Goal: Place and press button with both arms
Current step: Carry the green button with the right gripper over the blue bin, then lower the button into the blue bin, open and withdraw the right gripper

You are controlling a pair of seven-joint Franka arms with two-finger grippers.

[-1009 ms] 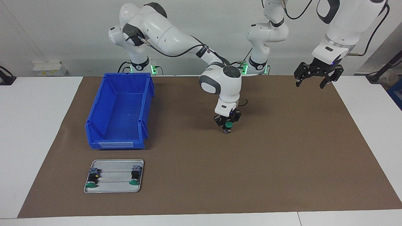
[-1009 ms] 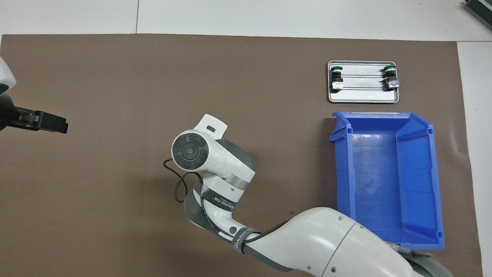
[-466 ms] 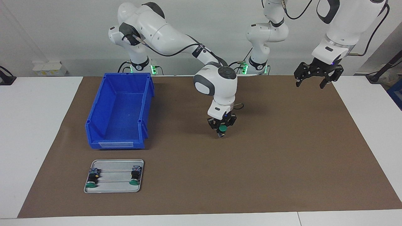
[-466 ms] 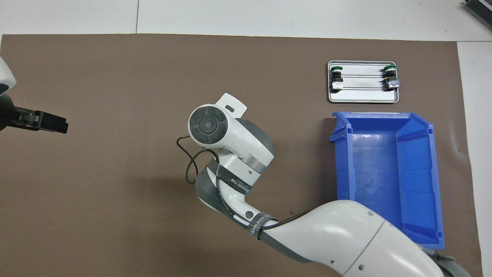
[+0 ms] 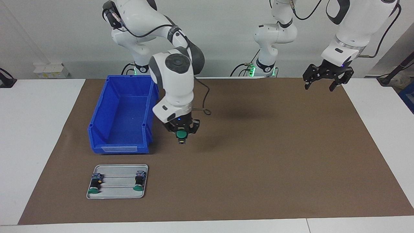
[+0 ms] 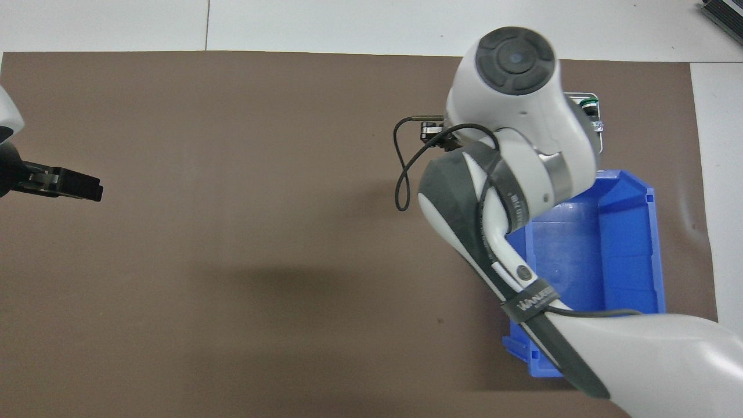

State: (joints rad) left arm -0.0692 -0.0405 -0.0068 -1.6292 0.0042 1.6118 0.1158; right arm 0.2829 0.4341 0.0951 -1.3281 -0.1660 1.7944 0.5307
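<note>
Button [image 5: 181,134] is clamped in the right tool [image 5: 181,128], green cap out, now over the mat just beside the blue bin [image 5: 108,147], having swung from mid-worktop toward the right arm's end. Looks like carrying, not placing yet. Left tool [image 5: 325,81] waits, spread wide, empty. Bin is empty; tray [image 5: 118,193] holds two buttons.

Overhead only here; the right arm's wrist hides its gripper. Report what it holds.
Observer: The right gripper is shut on a green-capped button, above the mat beside the bin.
Operator: Count what's on the tray.
Observer: Two more buttons lie on the tray, one at each end.
Operator: Give the left gripper's state.
Observer: The left gripper waits open and empty over the mat's edge.
</note>
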